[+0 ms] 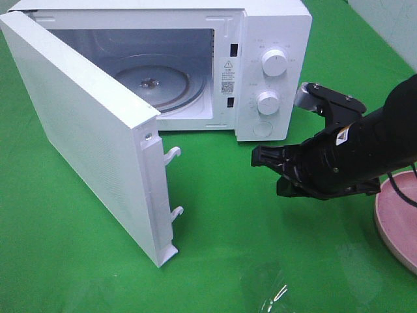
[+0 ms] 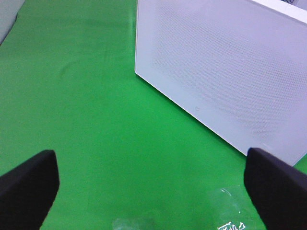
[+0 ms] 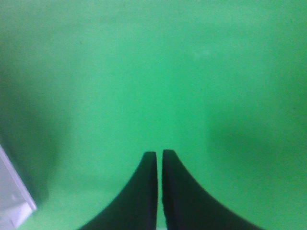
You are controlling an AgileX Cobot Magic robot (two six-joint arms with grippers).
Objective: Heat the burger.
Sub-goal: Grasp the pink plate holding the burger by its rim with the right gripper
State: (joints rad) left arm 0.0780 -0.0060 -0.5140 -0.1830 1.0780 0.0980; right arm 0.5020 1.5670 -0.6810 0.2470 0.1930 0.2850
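White microwave [image 1: 273,59] stood with door [image 1: 85,143] open ahead of right gripper [image 1: 259,156]; cavity seen only from high view. Pink plate [image 1: 397,215] lay behind it. Right gripper was pinched together, empty; left gripper [image 2: 151,165] was spread wide, facing door's outside. Where the burger lay: could not tell.

Left gripper [image 2: 151,165] spread wide, right gripper [image 3: 159,160] pinched together

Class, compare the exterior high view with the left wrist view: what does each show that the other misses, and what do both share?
Only the exterior high view shows inside the microwave, with its glass turntable, plus the upper knob, the lower knob, the shut right gripper and the pink plate. Only the left wrist view shows the left gripper, its jaws wide open. Both show the white microwave door and the green cloth. Neither shows the burger.
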